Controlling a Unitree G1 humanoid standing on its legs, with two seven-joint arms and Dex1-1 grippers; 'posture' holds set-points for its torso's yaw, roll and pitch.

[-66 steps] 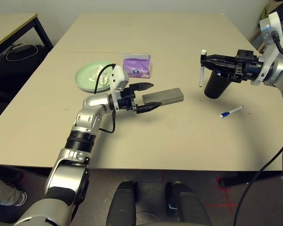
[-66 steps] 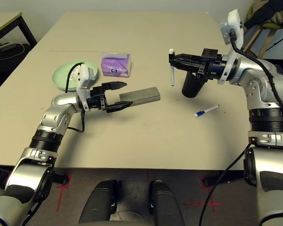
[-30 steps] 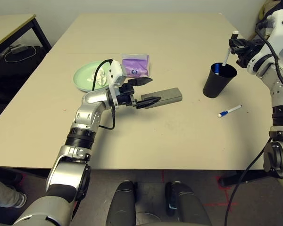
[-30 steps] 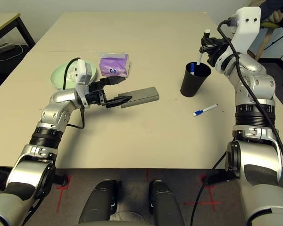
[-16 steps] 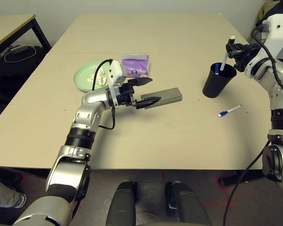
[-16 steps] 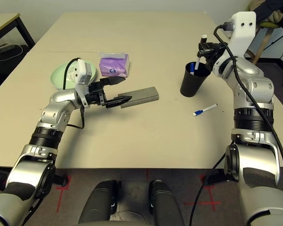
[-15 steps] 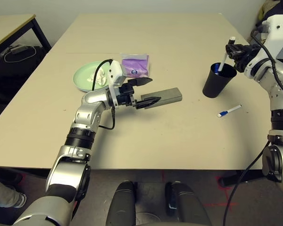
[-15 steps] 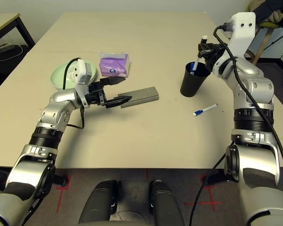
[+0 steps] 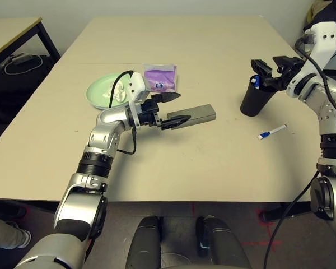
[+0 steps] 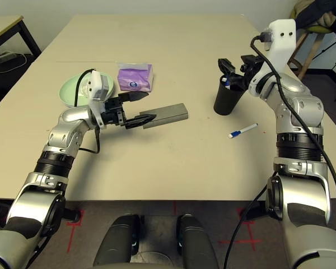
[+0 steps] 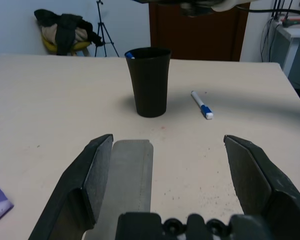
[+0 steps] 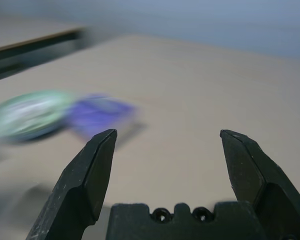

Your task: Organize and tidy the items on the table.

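Lay farthest left on the counter: pale green plate with crumpled white tissue on it, behind the left gripper. Sat just beyond the far finger: purple tissue pack.

Hovered with fingers spread wide, gripping nothing, pointing along the counter toward the grey-brown glasses case. In the left wrist view, lay the case close against the inner face of 1 finger, well off the other, so not centred in the gap.

Stood well ahead of those fingertips: black cup with a blue-capped marker inside. Lay beside the cup, flat on the counter: a 2nd white-blue marker pen.

Hung just above and behind the cup's rim: right gripper, fingers wide apart and empty.

Judged as the step in hand: fetching the loose marker for the cup. Best done by clearing the rim first to avoid tipping the cup, then coming down with fingers astride the pen's middle, across its length, since a thin round barrel would likely roll or skid from an end pinch. For the case, worth centring it between the 2 fingers before closing, lest the near finger shove it aside.
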